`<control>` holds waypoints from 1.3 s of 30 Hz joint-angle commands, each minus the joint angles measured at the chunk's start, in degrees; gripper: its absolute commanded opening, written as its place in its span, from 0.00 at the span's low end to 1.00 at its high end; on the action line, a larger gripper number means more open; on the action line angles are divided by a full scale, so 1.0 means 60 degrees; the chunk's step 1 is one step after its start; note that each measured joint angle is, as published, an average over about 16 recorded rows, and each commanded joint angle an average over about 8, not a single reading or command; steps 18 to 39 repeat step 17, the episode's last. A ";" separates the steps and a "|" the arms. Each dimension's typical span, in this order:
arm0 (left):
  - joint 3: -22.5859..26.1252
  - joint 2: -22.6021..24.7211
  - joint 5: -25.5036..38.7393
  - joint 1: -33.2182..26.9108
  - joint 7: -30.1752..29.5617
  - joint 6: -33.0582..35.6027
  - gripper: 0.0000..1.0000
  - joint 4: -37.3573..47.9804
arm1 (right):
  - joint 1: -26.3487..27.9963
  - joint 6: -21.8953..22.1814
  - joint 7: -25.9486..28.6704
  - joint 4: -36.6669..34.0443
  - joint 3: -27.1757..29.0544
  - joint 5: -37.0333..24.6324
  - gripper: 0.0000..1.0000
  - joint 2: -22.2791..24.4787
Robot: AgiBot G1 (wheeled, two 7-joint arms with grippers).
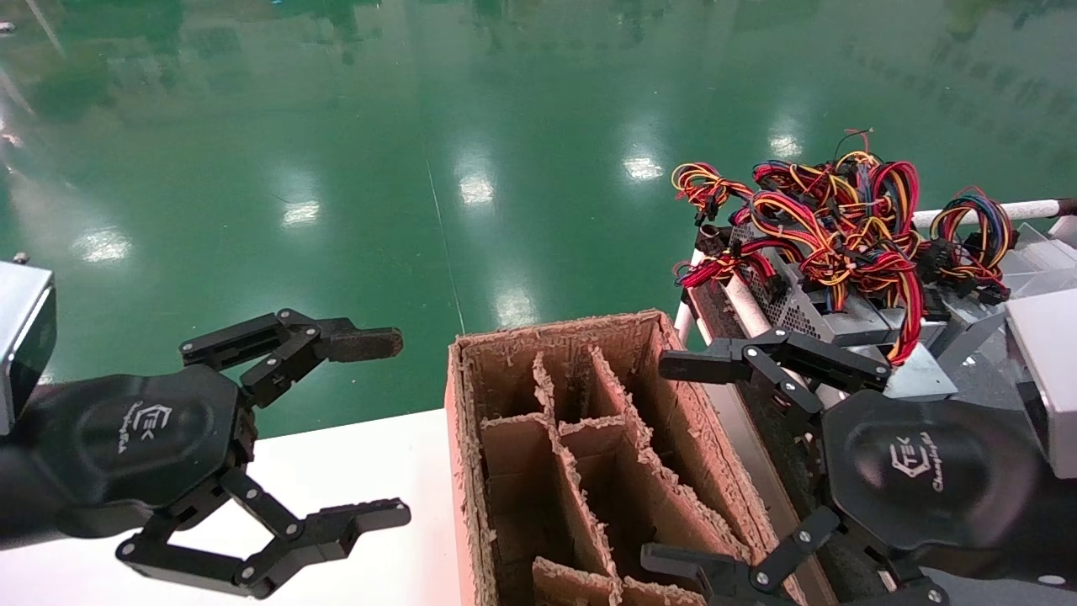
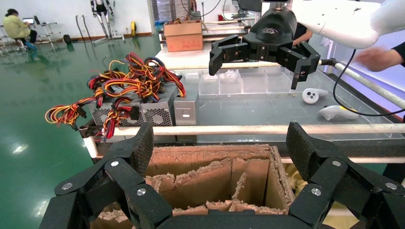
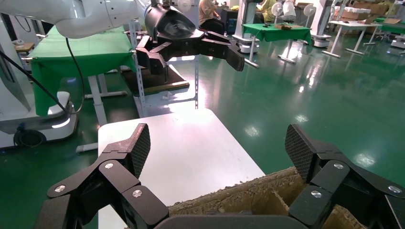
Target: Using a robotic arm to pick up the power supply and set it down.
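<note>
Several grey power supply boxes with tangled wire bundles sit together on the cart at the right. The one nearest the carton, a mesh-sided power supply (image 1: 781, 301) (image 2: 157, 112), trails red, yellow and black wires (image 1: 722, 268). My right gripper (image 1: 671, 463) (image 3: 218, 145) hangs open just in front of and below that cluster, beside the carton's right wall, holding nothing. My left gripper (image 1: 374, 429) (image 2: 222, 145) is open over the white table, left of the carton, and faces the right one.
A torn cardboard carton (image 1: 555, 330) (image 2: 210, 153) with divider cells stands between the two grippers. A white table (image 1: 379, 459) lies under the left arm. The cart has a pale rail (image 2: 239, 129), clear bins (image 2: 239, 82) and white handheld devices (image 2: 311, 95). Green floor lies beyond.
</note>
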 commanded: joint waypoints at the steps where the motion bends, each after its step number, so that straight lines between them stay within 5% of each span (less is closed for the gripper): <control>1: 0.0000 0.0000 0.0000 0.0000 0.0000 0.0000 1.00 0.0000 | 0.0001 0.0000 -0.0001 -0.0002 0.0000 -0.0001 1.00 0.0001; 39: 0.0000 0.0000 0.0000 0.0000 0.0000 0.0000 1.00 0.0000 | 0.0009 0.0000 -0.0005 -0.0012 0.0000 -0.0011 1.00 0.0002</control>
